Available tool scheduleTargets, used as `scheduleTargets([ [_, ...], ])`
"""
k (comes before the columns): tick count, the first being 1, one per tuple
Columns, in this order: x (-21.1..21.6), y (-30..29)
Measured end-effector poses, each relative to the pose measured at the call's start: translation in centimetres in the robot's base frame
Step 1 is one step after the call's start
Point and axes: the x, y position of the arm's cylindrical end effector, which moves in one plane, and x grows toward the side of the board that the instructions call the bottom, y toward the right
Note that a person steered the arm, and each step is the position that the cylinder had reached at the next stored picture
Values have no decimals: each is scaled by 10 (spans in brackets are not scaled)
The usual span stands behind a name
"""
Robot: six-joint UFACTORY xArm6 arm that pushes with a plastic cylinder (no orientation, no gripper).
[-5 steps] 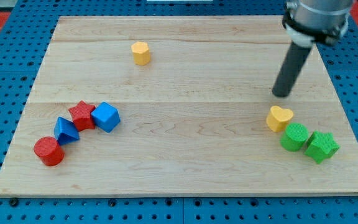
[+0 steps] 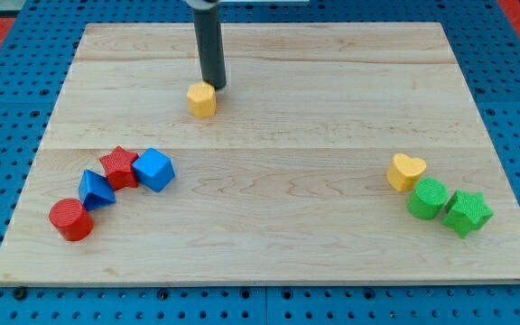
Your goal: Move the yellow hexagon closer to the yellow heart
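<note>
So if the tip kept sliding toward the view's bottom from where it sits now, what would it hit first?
The yellow hexagon. My tip sits just above it, slightly right, apparently touching or nearly so; depth is hard to judge.

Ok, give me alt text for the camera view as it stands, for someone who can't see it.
My tip stands just above the yellow hexagon, at its top-right edge, on the wooden board. The yellow heart sits far off at the view's right beside a green cylinder and green star; red and blue blocks cluster at lower left.
</note>
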Motion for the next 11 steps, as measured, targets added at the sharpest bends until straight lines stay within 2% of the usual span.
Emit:
scheduleTargets([
  [1, 2, -8],
  [2, -42, -30],
  [3, -33, -97],
  [4, 17, -53],
  [5, 73, 47],
  [6, 110, 110],
  [7, 108, 57],
  [8, 151, 91],
  [9, 182, 172],
  [11, 182, 163],
])
